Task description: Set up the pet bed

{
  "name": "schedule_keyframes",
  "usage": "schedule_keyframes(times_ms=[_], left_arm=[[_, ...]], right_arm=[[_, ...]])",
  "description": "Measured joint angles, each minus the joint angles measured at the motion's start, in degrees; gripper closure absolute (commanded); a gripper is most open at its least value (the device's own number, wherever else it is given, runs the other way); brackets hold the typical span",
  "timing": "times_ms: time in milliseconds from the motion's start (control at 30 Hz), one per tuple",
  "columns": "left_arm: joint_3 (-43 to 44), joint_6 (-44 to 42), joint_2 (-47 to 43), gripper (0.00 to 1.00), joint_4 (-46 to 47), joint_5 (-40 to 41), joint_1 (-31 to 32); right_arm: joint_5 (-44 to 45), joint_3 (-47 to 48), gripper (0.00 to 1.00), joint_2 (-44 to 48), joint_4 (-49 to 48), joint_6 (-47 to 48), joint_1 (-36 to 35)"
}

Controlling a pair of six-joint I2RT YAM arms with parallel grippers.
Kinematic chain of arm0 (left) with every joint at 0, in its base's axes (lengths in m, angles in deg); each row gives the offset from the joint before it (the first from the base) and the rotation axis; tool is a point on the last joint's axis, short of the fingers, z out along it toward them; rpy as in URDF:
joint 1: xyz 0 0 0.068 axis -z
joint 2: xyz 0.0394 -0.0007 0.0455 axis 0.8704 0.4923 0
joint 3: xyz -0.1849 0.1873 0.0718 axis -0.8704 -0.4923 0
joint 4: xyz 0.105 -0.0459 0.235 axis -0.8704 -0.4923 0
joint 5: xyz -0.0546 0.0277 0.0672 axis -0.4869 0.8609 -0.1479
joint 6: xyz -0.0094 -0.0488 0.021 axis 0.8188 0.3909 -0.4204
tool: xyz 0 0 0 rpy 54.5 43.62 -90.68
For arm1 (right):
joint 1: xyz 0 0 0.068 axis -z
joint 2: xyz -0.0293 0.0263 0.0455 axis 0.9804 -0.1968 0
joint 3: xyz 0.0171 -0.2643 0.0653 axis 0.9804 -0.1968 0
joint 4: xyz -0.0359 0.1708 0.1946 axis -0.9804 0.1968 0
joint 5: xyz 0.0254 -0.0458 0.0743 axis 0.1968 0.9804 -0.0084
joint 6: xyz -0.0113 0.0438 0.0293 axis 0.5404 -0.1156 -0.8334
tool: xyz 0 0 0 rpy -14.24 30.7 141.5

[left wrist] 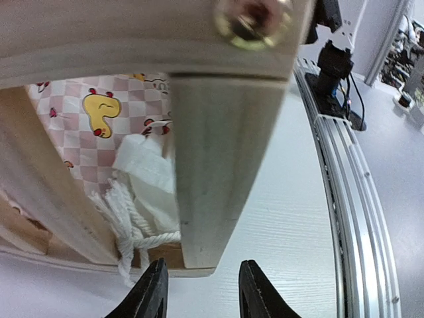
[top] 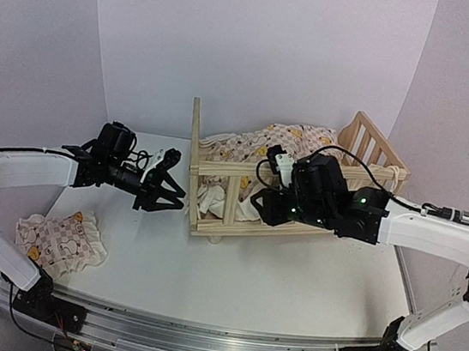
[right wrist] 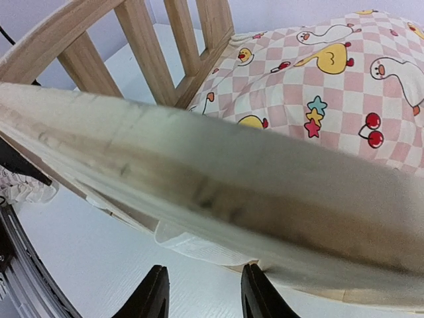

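The white surface [top: 228, 287] carries everything. The pine frame [top: 222, 170] of the pet bed stands at the middle of the top view, and the checked duck cushion [top: 287, 139] lies inside it, rumpled and riding up along the back rail. A smaller checked ruffled piece [top: 59, 243] sits well apart at lower left. We judge the step to be seating the cushion and securing it. Our right hand [right wrist: 202, 291] is closing under the front rail, nothing between its fingers. Our left hand [left wrist: 202, 288] is released, just short of the corner post [left wrist: 218, 165]. To do this well, we should reach left of the post for the white tie string [left wrist: 126, 218] at its foot, pinch only the cord, and keep the frame from sliding
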Motion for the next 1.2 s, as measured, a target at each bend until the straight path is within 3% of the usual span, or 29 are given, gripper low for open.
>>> schedule_keyframes(times_ms=[133, 267, 400, 500, 700, 967, 1200], left_arm=[[-1.38, 8.19, -2.33, 0.62, 1.38, 1.73, -2.20], [-8.41, 20.35, -5.57, 0.57, 6.53, 3.33, -4.37], [-13.33, 30.71, -3.47, 0.49, 14.19, 4.90, -4.03], [-14.57, 33.50, 0.61, 0.45, 19.59, 6.54, -3.63], [-11.65, 30.04, 9.88, 0.45, 25.35, 7.49, -3.53], [-7.32, 18.44, 16.77, 0.47, 27.27, 2.41, -3.53], [-5.21, 15.94, 18.28, 0.59, 28.29, -5.59, -3.53]], right_arm=[[-0.66, -5.50, 0.64, 5.43, -2.22, 1.22, -0.79], [-2.01, -11.79, 0.64, 8.24, -9.09, 5.76, -9.32], [-4.35, -14.07, 0.65, 4.17, -17.90, 10.34, -12.64], [-4.89, -12.23, 0.66, -2.83, -22.49, 14.36, -12.26], [-5.82, -9.68, 0.63, -11.43, -27.75, 20.89, -11.04], [-8.78, -5.59, 0.48, -15.90, -31.38, 23.39, -6.21], [-9.90, -3.57, 0.37, -20.70, -34.17, 23.69, -5.69]])
